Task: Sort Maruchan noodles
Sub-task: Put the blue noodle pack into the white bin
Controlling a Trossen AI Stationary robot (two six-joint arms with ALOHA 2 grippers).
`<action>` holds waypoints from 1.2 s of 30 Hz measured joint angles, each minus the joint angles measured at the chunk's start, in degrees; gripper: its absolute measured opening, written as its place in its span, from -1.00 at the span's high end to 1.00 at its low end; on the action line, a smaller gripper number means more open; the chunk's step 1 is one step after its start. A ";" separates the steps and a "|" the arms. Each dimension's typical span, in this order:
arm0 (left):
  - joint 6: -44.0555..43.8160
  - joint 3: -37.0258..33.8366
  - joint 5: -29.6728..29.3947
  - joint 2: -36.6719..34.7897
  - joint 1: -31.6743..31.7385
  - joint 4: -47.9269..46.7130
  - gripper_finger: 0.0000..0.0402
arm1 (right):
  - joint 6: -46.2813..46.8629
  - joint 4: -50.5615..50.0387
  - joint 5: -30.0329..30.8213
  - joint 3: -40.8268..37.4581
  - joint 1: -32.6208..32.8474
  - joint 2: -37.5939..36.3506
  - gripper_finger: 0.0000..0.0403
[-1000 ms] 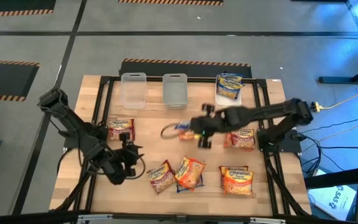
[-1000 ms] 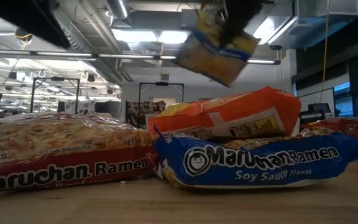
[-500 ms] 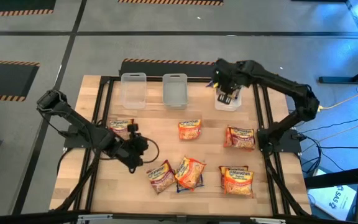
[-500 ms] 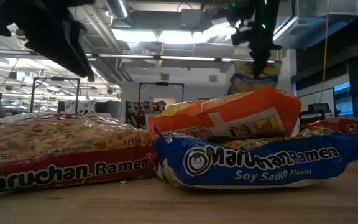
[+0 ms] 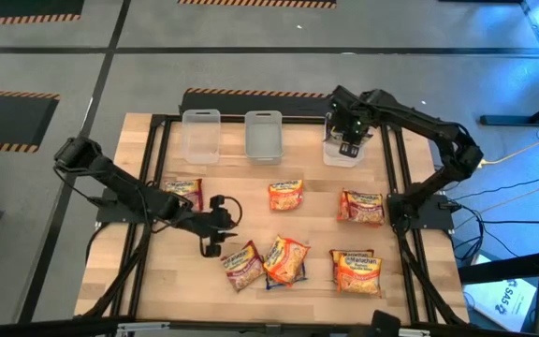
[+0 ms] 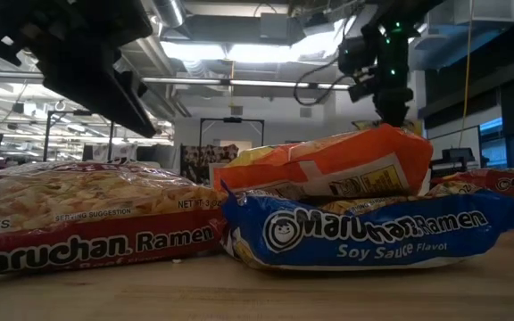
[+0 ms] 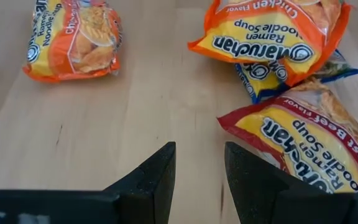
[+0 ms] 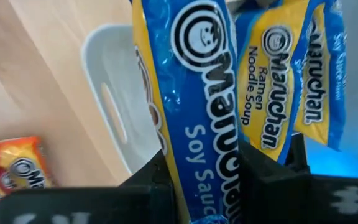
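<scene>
1. Right pincer (image 5: 350, 142): poised over the clear tub (image 5: 343, 155) at the far right of the table (image 5: 251, 211), its fingers clamped on a blue-and-yellow soy sauce packet (image 8: 194, 118). A second blue-and-yellow packet (image 8: 291, 81) lies in that tub, just beside the held one.
2. Left pincer (image 7: 199, 177): low over the bare wood at the near left, fingers parted and empty, just short of the beef packet (image 7: 312, 140).
3. Beef packet: lies beside a chicken packet (image 7: 272, 34) that rests on a blue packet (image 6: 373, 234).
4. Other packets on the table: an orange packet (image 5: 285, 195) at centre, a packet (image 5: 363, 207) to its right, a packet (image 5: 356, 271) at the near right, and a packet (image 5: 183, 192) by the left arm.
5. Two empty tubs (image 5: 201, 137) (image 5: 263, 134) stand along the far edge.
</scene>
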 joint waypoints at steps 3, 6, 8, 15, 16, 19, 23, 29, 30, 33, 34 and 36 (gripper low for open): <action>-1.04 0.00 0.00 0.00 -0.02 0.25 0.34 | -0.84 2.08 -0.98 -2.36 -0.75 0.00 0.61; -1.52 0.00 0.00 0.00 -0.06 0.27 0.34 | -1.87 4.43 -2.86 -4.24 -1.10 0.00 0.61; -1.55 0.00 -0.02 0.00 -0.07 0.27 0.34 | -2.39 5.36 -2.90 -4.98 -1.04 0.02 0.61; -1.50 0.00 -0.53 0.00 -0.07 1.11 0.34 | -3.04 5.92 -0.81 -6.14 -1.02 0.03 0.61; -1.50 0.00 -0.55 0.00 -0.07 1.13 0.34 | -3.04 6.05 -0.91 -6.14 -1.02 0.24 0.61; -1.51 0.00 -0.55 0.00 -0.07 1.26 0.34 | -3.04 6.20 -1.05 -6.14 -1.04 1.83 0.61; -1.52 0.02 -0.52 0.00 -0.07 2.42 0.34 | -3.60 6.99 -2.02 -6.14 -1.02 5.42 0.61; -1.96 0.02 -0.52 0.00 -0.11 2.42 0.34 | -5.30 9.32 -2.98 -6.15 -1.45 8.78 0.61; -2.37 0.02 -0.50 0.00 -0.11 2.41 0.34 | -5.31 9.31 -2.89 -6.14 -1.50 9.13 0.61; -2.53 0.02 -0.50 0.00 -0.11 2.40 0.34 | -5.35 9.44 -0.76 -6.16 -1.42 9.85 0.61; -2.53 0.02 -0.50 0.00 -0.11 2.41 0.34 | -5.34 9.91 0.42 -6.16 -1.30 9.86 0.61; -2.53 0.02 -0.50 0.00 -0.11 2.42 0.34 | -5.04 11.08 1.70 -6.15 -1.30 9.88 0.60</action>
